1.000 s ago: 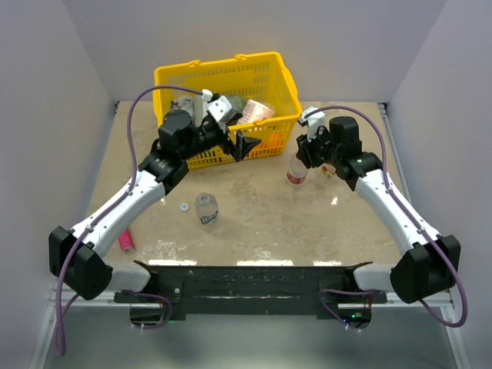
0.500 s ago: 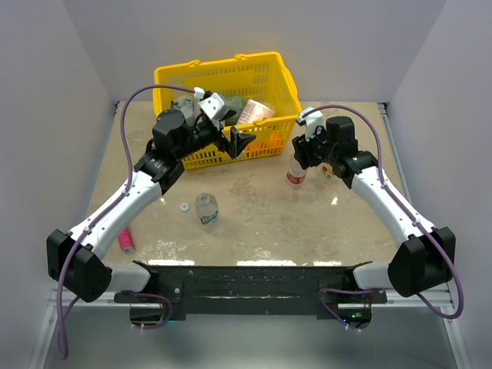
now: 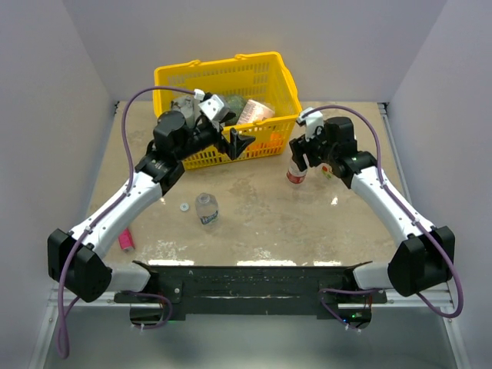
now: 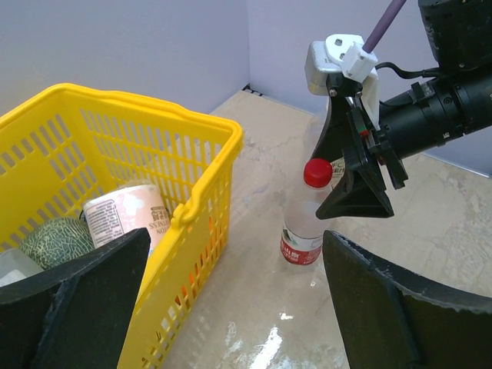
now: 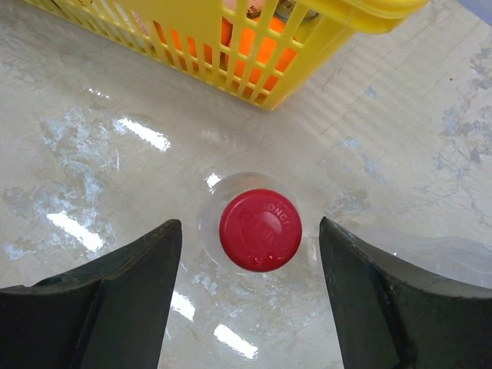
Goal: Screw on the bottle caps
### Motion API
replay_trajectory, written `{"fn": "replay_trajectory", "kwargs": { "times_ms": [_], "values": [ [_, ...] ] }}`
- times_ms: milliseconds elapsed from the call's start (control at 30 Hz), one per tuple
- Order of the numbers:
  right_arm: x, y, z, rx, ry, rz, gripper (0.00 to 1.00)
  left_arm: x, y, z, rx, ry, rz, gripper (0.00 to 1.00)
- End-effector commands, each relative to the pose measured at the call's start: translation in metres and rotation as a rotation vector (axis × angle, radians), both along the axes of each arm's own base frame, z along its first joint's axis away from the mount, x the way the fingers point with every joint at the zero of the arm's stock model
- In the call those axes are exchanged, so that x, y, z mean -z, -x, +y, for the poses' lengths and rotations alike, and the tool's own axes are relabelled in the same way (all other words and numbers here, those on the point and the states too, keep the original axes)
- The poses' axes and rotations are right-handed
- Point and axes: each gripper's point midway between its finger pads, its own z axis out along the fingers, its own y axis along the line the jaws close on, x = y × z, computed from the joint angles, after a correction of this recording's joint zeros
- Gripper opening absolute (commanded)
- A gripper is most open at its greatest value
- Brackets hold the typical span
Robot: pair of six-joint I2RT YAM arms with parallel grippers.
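Note:
A slim red-labelled bottle [image 3: 296, 174] stands upright right of the basket with a red cap [image 5: 260, 229] on its neck. My right gripper [image 5: 250, 238] hovers straight over it, open, one finger on each side of the cap with a gap to both. The left wrist view shows the same bottle [image 4: 306, 231] and red cap [image 4: 317, 172] under those fingers. My left gripper [image 3: 240, 144] hangs open and empty by the basket's front wall. A short bottle with a bluish label [image 3: 206, 208] stands mid-table, and a white cap [image 3: 184, 206] lies just left of it.
The yellow basket [image 3: 227, 81] of goods stands at the back, its corner close to the red-capped bottle. A pink tube [image 3: 126, 241] lies near my left arm. Something of clear plastic [image 5: 442, 257] shows at the right edge of the right wrist view.
My right gripper has opened off the red cap, which stays on the bottle. My left gripper has shifted slightly left along the basket front.

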Motion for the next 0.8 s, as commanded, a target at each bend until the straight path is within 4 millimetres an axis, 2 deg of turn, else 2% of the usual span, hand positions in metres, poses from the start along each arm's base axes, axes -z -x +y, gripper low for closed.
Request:
{"fn": "replay_trajectory", "kwargs": {
  "times_ms": [0,67,100,133,167,200,233,267,333,367,400,467,500,567,600,633,667,700,733,767],
  "values": [
    [-0.025,-0.010,0.000,0.019,-0.022,-0.066,0.92,-0.017,0.004,0.005,-0.002,0.041,-0.030,1.00],
    [-0.044,-0.009,0.001,0.025,-0.042,-0.088,0.99,-0.019,0.003,0.008,-0.014,0.046,-0.028,1.00],
    [-0.056,-0.009,0.002,0.025,-0.055,-0.104,0.99,-0.021,-0.001,0.013,-0.037,0.050,-0.026,0.99],
    [-0.084,-0.012,0.005,0.017,-0.081,-0.153,0.99,-0.022,-0.002,0.017,-0.050,0.052,-0.022,0.99],
    [-0.096,-0.009,0.006,0.010,-0.095,-0.162,0.99,-0.026,-0.004,0.022,-0.068,0.057,-0.023,1.00],
    [-0.109,-0.006,0.013,-0.023,-0.121,-0.177,0.99,-0.029,-0.010,0.034,-0.110,0.065,-0.016,1.00],
    [-0.134,-0.004,0.017,-0.043,-0.147,-0.215,0.99,-0.029,-0.013,0.042,-0.137,0.067,-0.007,1.00],
    [-0.138,0.001,0.022,-0.078,-0.163,-0.202,0.99,-0.035,-0.015,0.052,-0.168,0.077,-0.012,1.00],
    [-0.152,0.012,0.042,-0.176,-0.206,-0.202,0.99,-0.040,-0.028,0.086,-0.284,0.104,0.011,1.00],
    [-0.154,0.018,0.051,-0.219,-0.215,-0.202,0.99,-0.047,-0.029,0.101,-0.332,0.120,0.006,1.00],
    [-0.151,0.029,0.071,-0.291,-0.218,-0.191,0.99,-0.051,-0.038,0.128,-0.431,0.134,0.006,1.00],
    [-0.138,0.045,0.100,-0.396,-0.218,-0.175,0.99,-0.059,-0.036,0.156,-0.511,0.143,-0.009,1.00],
    [-0.127,0.060,0.123,-0.468,-0.221,-0.143,0.99,-0.059,-0.039,0.180,-0.575,0.142,-0.009,1.00],
    [-0.114,0.072,0.153,-0.546,-0.239,-0.101,0.99,-0.061,-0.031,0.202,-0.632,0.142,-0.023,1.00],
    [-0.107,0.088,0.175,-0.613,-0.247,-0.084,0.99,-0.053,-0.030,0.217,-0.674,0.124,-0.014,1.00],
    [-0.096,0.092,0.190,-0.655,-0.248,-0.059,0.99,-0.058,-0.021,0.224,-0.690,0.127,-0.035,1.00],
    [-0.094,0.111,0.213,-0.742,-0.261,-0.053,0.99,-0.057,-0.018,0.229,-0.705,0.126,-0.039,1.00],
    [-0.092,0.118,0.224,-0.779,-0.263,-0.050,0.99,-0.048,-0.015,0.237,-0.730,0.128,-0.021,1.00],
    [-0.080,0.122,0.237,-0.806,-0.258,-0.029,0.99,-0.053,-0.006,0.239,-0.741,0.137,-0.041,1.00],
    [-0.081,0.134,0.253,-0.854,-0.266,-0.045,0.99,-0.046,-0.002,0.241,-0.749,0.128,-0.017,1.00]
  ]
}}
